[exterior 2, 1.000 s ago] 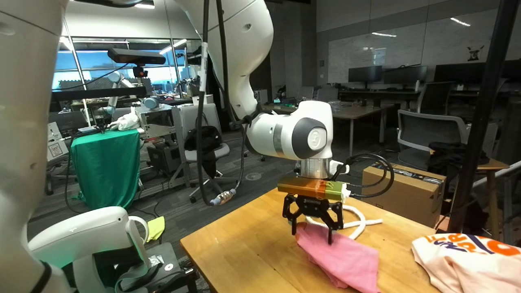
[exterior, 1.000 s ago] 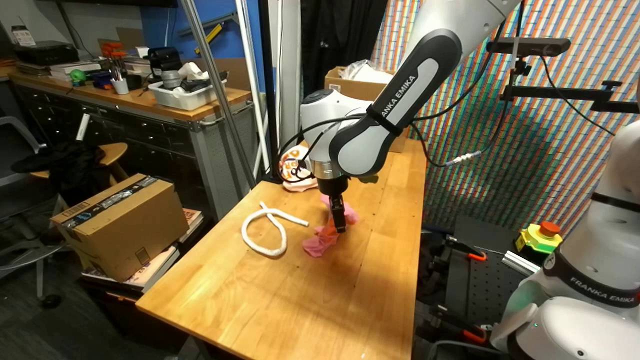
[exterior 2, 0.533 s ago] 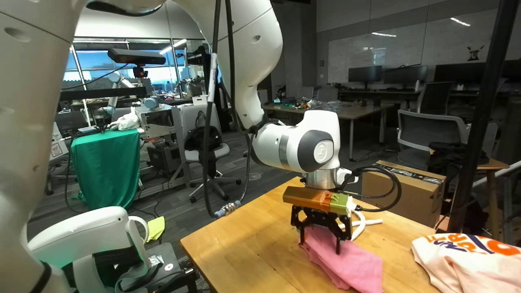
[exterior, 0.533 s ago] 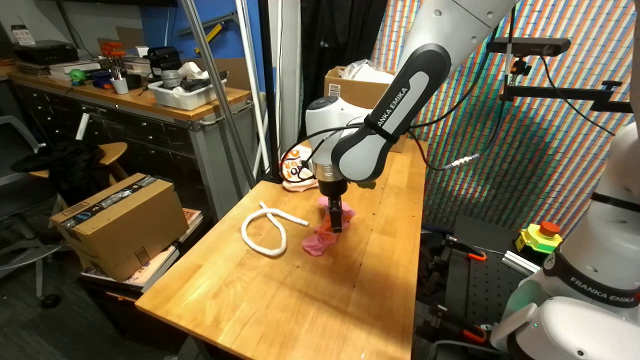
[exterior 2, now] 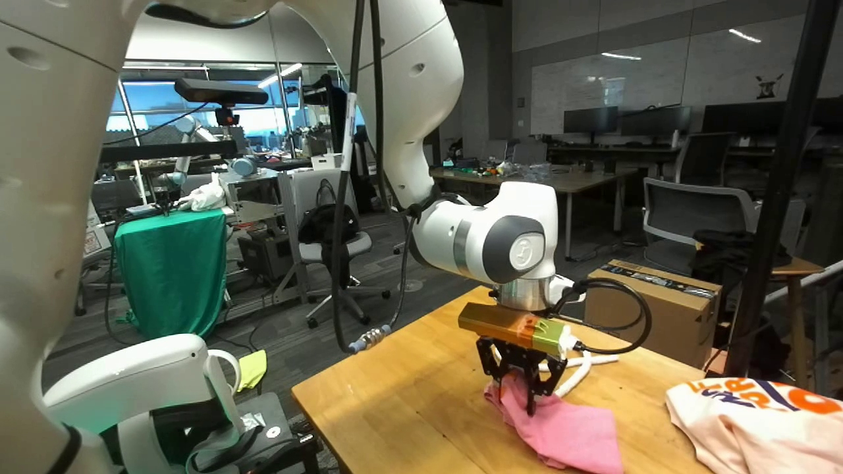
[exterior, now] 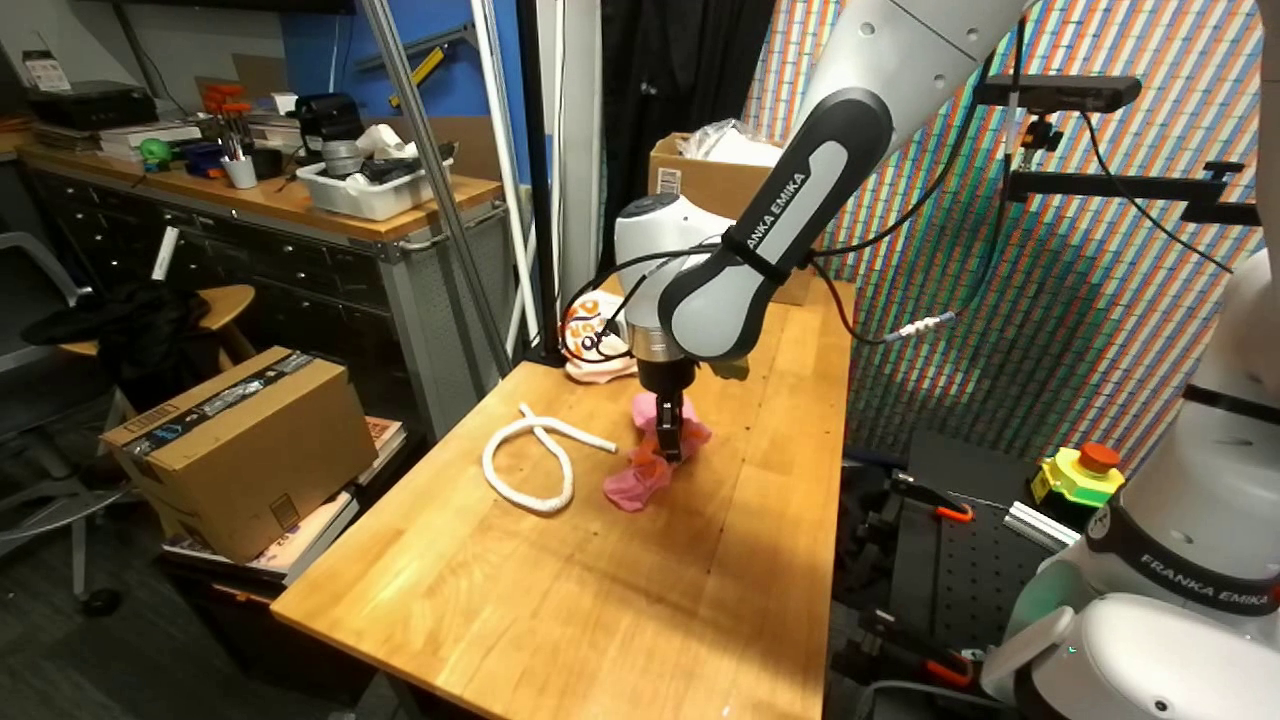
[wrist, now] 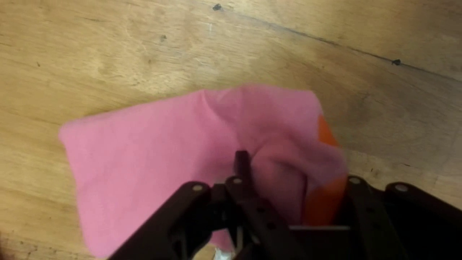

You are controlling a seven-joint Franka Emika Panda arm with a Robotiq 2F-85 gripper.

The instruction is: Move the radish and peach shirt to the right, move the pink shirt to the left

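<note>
- Black two-fingered pincer (exterior 2: pixel 515 403) is hanging low over the pale wooden worktop (exterior: pixel 590 620), pointing straight down at the pink cloth shirt (exterior 2: pixel 576 434).
- Jaws are standing partly apart; a bunched fold of the pink shirt is sitting between them. Can't tell whether they're clamping it.
- Wrist view: one black finger (wrist: pixel 242 162) is showing against the pink fabric; the tip opposite isn't showing clearly.
- Pink shirt is lying on the worktop right under the pincer, puckering around the jaws, spreading flatter towards the left in the wrist view. Bright orange patch (wrist: pixel 325 204) is showing at the crumpled end.
- Peach cloth shirt (exterior 2: pixel 764 421), orange and purple lettering, is lying on the same worktop, apart from the pink one; in an exterior view it's running out of frame at the right.
- White looped rope (exterior: pixel 543 505) is lying near the pink shirt, crossing over itself.
- White-and-black robot arm (exterior: pixel 790 215) is arching above the worktop.
- Brown cardboard box (exterior: pixel 250 460) with dark tape is sitting off the worktop, beside it, showing in both exterior views.
</note>
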